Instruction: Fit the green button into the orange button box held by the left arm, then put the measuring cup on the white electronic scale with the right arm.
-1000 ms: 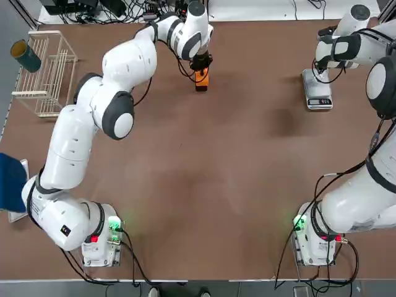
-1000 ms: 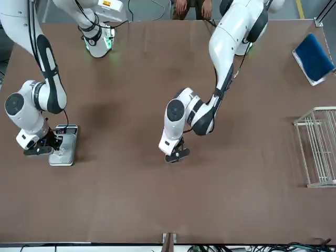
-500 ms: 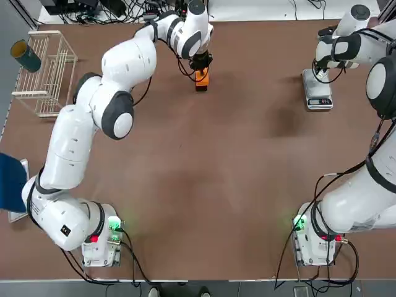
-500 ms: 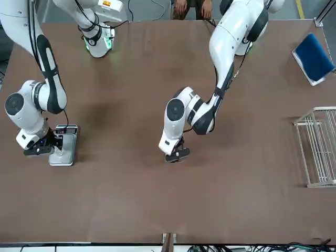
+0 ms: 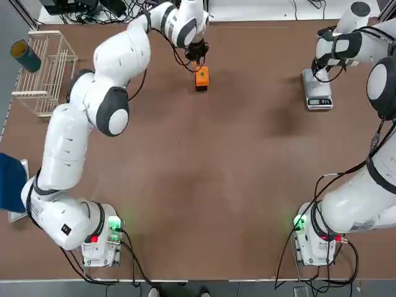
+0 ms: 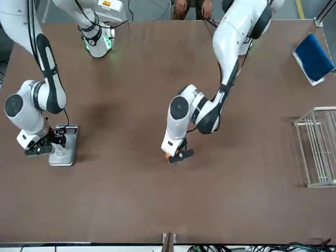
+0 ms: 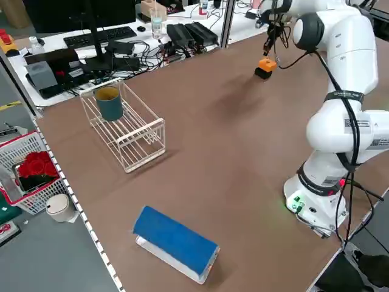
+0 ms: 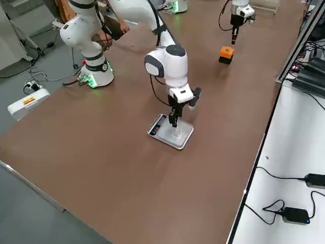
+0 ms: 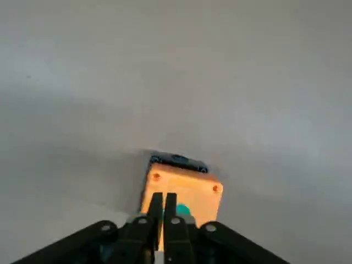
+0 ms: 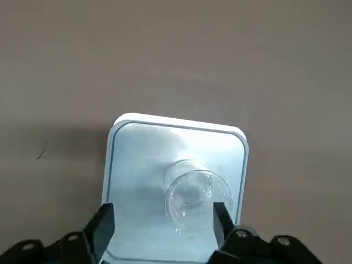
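Note:
The orange button box [image 5: 202, 77] stands on the table at the far middle, with the green button [image 9: 183, 209] seated in its top face. My left gripper [image 5: 197, 54] hangs just above and behind the box, fingers shut and holding nothing. In the left wrist view the orange box [image 9: 186, 187] lies right under the shut fingertips [image 9: 157, 202]. At the far right, the clear measuring cup [image 10: 192, 201] stands upright on the white electronic scale [image 10: 137, 159]. My right gripper [image 10: 162, 215] is open, its fingers on either side of the cup and apart from it.
A wire rack [image 5: 47, 72] with a teal cup [image 5: 25, 55] sits at the far left. A blue-topped block [image 5: 10, 184] lies at the left edge. A person's hands [image 6: 191, 7] show beyond the robot's side of the table.
My left gripper has lifted a little and still hangs just over the orange box. The right arm has barely moved.

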You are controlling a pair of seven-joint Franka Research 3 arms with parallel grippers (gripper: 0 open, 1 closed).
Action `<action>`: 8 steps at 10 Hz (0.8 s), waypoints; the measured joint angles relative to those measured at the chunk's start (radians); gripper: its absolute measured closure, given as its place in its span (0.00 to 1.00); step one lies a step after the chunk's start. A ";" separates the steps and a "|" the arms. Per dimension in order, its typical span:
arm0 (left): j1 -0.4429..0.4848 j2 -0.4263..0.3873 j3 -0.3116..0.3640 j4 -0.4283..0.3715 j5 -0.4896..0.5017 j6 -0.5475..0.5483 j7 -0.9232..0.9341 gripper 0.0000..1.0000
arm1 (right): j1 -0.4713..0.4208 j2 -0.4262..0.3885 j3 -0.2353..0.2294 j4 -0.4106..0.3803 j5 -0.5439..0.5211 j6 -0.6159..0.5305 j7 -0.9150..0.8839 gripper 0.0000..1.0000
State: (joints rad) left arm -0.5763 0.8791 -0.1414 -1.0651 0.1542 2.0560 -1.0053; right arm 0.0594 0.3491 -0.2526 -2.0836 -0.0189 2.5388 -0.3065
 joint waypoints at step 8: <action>0.340 -0.322 -0.026 0.008 -0.065 -0.458 0.448 0.01 | 0.024 -0.366 0.138 0.215 0.002 -0.690 0.169 0.00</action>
State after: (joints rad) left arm -0.2362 0.5567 -0.1678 -1.0571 0.0888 1.5982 -0.5577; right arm 0.0830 -0.0170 -0.1147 -1.8686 -0.0168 1.8486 -0.1370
